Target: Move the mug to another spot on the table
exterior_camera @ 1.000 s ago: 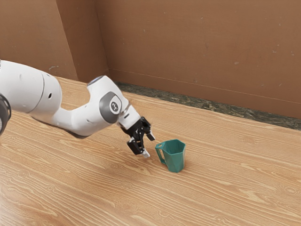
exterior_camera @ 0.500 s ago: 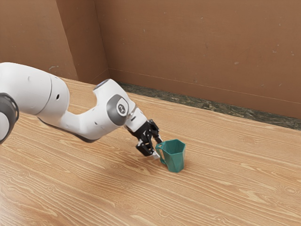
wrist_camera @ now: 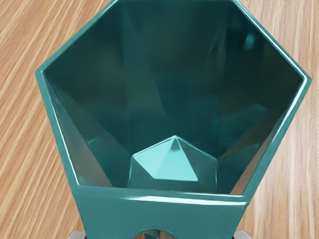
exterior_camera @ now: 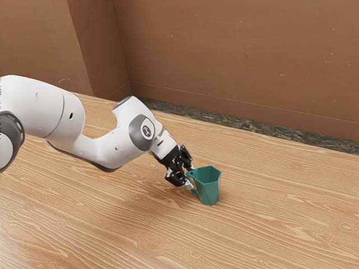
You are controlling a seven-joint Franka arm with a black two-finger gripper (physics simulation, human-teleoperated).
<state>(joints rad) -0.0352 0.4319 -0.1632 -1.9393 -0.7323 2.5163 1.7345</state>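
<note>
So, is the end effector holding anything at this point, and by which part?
It cannot be told. The end effector is right at the handle of the green mug, which stands on the table, but a closed hold isn't visible.

Mug [wrist_camera: 169, 99] handle clipped by wrist view's edge; end effector [exterior_camera: 185, 175] covers pt of handle; arm [exterior_camera: 106, 143] runs off the exterior view's left.

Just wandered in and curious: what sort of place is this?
Probably a bare test room, computer-drawn: a white robot arm reaches across a wooden table to a teal mug, with plain brown walls behind.
</note>
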